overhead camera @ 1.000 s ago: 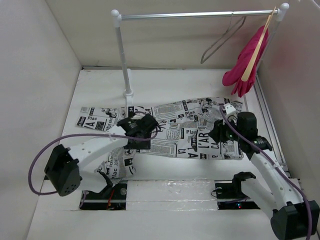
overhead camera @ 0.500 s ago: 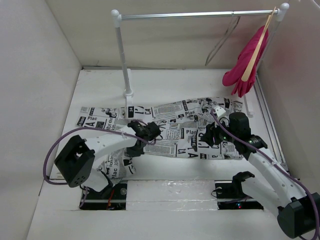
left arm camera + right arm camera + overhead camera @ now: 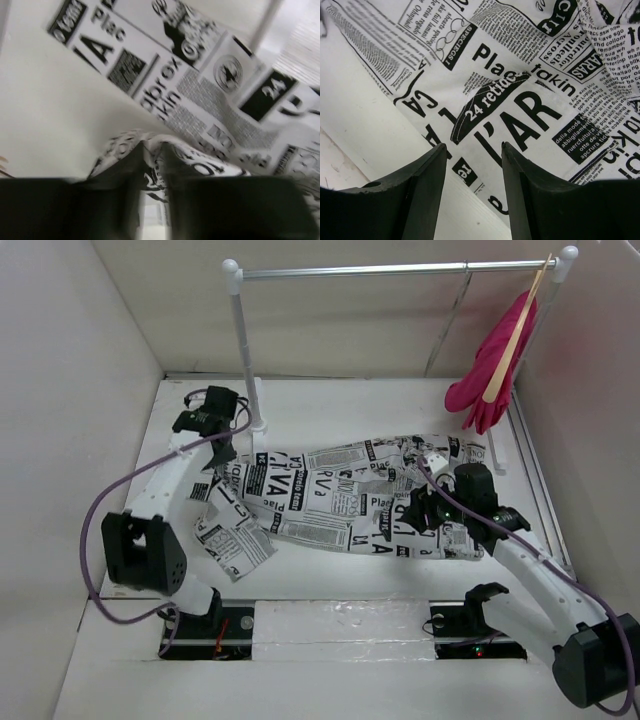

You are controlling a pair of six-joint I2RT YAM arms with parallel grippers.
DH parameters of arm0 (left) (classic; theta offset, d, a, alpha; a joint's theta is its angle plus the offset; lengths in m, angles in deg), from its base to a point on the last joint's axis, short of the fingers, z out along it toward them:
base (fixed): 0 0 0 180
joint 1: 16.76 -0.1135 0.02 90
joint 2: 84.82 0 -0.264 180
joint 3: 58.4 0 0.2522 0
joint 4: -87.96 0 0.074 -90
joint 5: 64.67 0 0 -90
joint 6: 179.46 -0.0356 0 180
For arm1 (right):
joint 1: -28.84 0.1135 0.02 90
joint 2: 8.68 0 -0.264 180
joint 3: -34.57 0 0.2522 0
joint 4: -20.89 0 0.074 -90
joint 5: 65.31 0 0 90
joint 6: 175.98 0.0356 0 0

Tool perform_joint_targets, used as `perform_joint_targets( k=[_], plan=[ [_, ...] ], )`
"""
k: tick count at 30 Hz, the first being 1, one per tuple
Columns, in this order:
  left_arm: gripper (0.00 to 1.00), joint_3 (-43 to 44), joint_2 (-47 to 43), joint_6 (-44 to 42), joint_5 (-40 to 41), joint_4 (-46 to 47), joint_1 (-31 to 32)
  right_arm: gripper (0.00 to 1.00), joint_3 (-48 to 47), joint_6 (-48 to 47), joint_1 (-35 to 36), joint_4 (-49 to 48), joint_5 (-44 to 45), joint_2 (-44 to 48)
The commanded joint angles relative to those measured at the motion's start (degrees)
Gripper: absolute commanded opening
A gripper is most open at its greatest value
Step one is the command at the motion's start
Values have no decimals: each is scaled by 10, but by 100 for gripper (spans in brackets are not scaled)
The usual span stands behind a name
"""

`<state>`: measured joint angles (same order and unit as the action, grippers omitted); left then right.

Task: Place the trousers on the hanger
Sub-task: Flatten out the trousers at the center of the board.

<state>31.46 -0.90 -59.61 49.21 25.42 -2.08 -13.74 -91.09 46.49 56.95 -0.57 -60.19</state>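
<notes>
The trousers [image 3: 340,500], white with black newspaper print, lie across the table's middle. One leg is folded, with an end lying near the front left [image 3: 235,540]. My left gripper [image 3: 216,452] is at the back left by the rail's post, opening above the trousers [image 3: 200,85], holding nothing; the cloth below shows between its jaws [image 3: 152,160]. My right gripper [image 3: 415,512] is open just above the trousers [image 3: 530,100] near their front right edge, its jaws [image 3: 472,145] holding nothing. The grey wire hanger [image 3: 448,325] hangs on the rail, seen edge-on.
A metal rail [image 3: 400,270] on white posts [image 3: 245,350] spans the back. A pink garment [image 3: 490,375] on a pale wooden hanger hangs at its right end. White walls close in the left, right and back. Bare tabletop [image 3: 360,125] lies in front of the trousers.
My left arm has swung from the trousers' middle to the back left, and the leg cloth has shifted. The right gripper shifted slightly left. The wire hanger has swung round.
</notes>
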Motion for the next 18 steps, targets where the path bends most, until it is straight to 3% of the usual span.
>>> perform_joint_targets(
  k=[1,4,7,9,11,13,14,15,16,18],
  plan=[
    [38,25,88,-94,-10,49,-51,53,-16,-17,-8,-10,3,-3],
    [79,66,156,-102,-14,52,-91,54,-16,-21,-8,4,1,3],
    [84,107,156,-95,-12,39,-97,54,-14,-27,-8,16,6,16],
    [82,111,107,-84,-8,41,-87,54,-9,-27,-8,20,6,28],
    [49,95,65,-78,-11,46,-51,50,-2,-28,-8,18,6,33],
    [6,37,0,-77,-65,40,-13,33,0,-33,-8,29,22,42],
    [0,15,-12,-56,-105,26,31,22,-1,-34,-8,33,32,46],
    [0,-37,-40,-41,-118,19,60,0,0,-36,-8,35,37,47],
    [0,-66,-53,-4,-130,15,125,0,-3,-39,-15,40,44,52],
    [0,-139,-83,44,-139,11,180,0,-6,-41,-15,41,47,53]
  ],
)
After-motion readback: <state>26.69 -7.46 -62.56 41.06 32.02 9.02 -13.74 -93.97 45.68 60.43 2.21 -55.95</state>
